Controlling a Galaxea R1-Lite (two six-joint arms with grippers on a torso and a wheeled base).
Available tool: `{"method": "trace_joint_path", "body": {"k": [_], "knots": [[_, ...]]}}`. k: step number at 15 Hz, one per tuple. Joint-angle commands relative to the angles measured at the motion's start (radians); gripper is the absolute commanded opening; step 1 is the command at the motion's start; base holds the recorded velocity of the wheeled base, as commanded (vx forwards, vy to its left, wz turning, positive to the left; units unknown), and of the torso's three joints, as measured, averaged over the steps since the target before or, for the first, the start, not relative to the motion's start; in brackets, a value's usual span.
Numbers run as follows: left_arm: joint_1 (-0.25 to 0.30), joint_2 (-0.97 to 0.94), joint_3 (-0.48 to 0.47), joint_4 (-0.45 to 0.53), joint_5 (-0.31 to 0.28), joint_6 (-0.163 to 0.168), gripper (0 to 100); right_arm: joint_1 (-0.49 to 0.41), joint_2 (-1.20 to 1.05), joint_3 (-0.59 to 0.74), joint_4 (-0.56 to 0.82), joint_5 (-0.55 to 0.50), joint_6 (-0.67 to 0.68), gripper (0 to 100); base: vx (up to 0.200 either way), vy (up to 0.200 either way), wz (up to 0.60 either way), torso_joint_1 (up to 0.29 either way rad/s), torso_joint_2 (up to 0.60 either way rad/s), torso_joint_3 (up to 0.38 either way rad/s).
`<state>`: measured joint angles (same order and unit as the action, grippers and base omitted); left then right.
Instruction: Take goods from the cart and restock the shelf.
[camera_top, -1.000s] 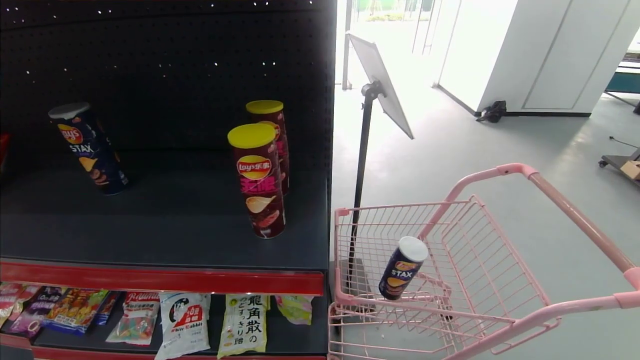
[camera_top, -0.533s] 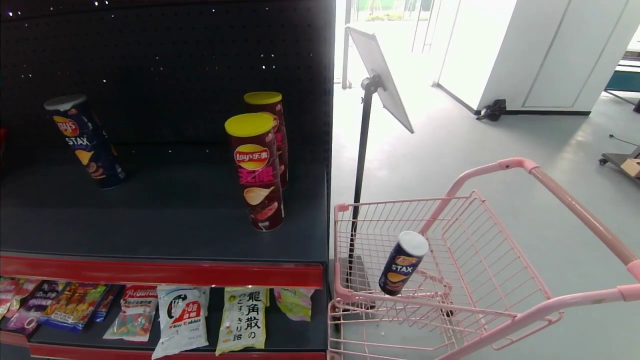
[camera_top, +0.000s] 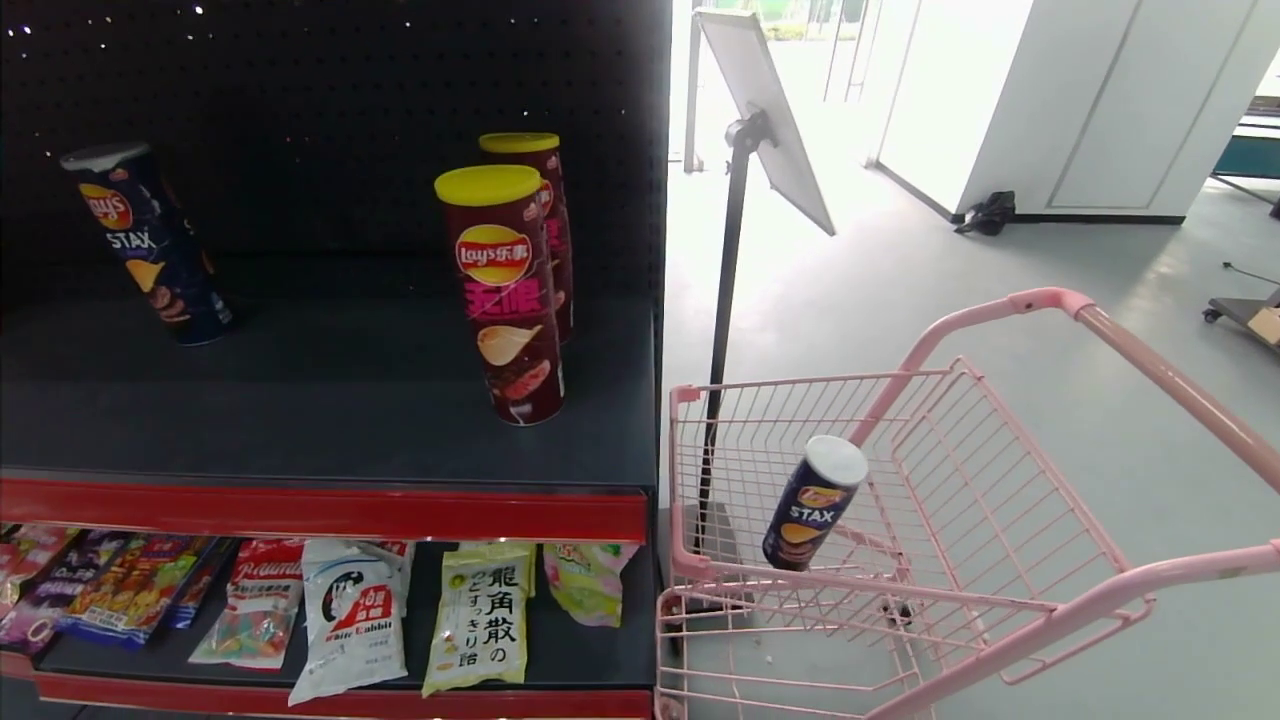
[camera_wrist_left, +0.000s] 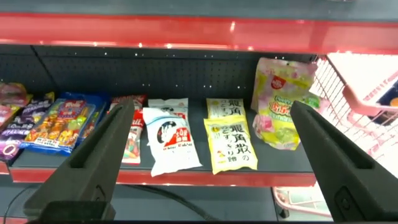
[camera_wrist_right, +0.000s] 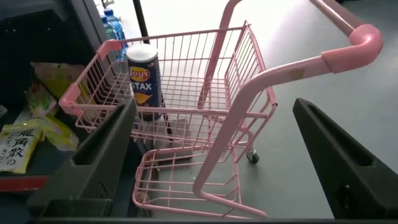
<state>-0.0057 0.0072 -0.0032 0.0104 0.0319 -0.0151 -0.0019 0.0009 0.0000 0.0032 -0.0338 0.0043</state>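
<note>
Blue can (camera_wrist_right: 144, 78) sits in the pink cart (camera_wrist_right: 292, 70), beyond the wide-spread right pincer (camera_wrist_right: 214, 107).

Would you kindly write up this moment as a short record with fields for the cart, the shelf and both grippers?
Cart: pink wire cart on the robot's right, holding one white-lidded blue can.
Upper shelf: a second blue can at far left; front maroon can and rear maroon can at right, both yellow-lidded.
Lower shelf: snack bags.
Left gripper: open, empty, facing the snack bags.
Right gripper: open, empty, facing the cart.
Status: the white-lidded blue can is not yet picked up.
</note>
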Motion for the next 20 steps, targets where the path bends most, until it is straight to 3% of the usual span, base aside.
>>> {"method": "trace_joint_path", "body": {"k": [1, 13, 20], "knots": [[0.0, 0.0, 0.0, 0.0, 0.0, 0.0, 100, 0.0, 0.001, 0.0, 0.0, 0.0, 0.0, 100, 0.0, 0.0, 0.0, -0.203, 0.51, 0.295], [0.0, 0.0, 0.0, 0.0, 0.0, 0.0, 100, -0.001, 0.001, 0.0, 0.0, 0.0, -0.001, 100, 0.0, 0.0, 0.0, -0.194, 0.52, 0.322], [0.0, 0.0, 0.0, 0.0, 0.0, 0.001, 100, 0.0, 0.001, 0.0, 0.0, 0.0, -0.001, 100, 0.0, 0.0, 0.0, -0.019, 0.06, 0.041]]}}
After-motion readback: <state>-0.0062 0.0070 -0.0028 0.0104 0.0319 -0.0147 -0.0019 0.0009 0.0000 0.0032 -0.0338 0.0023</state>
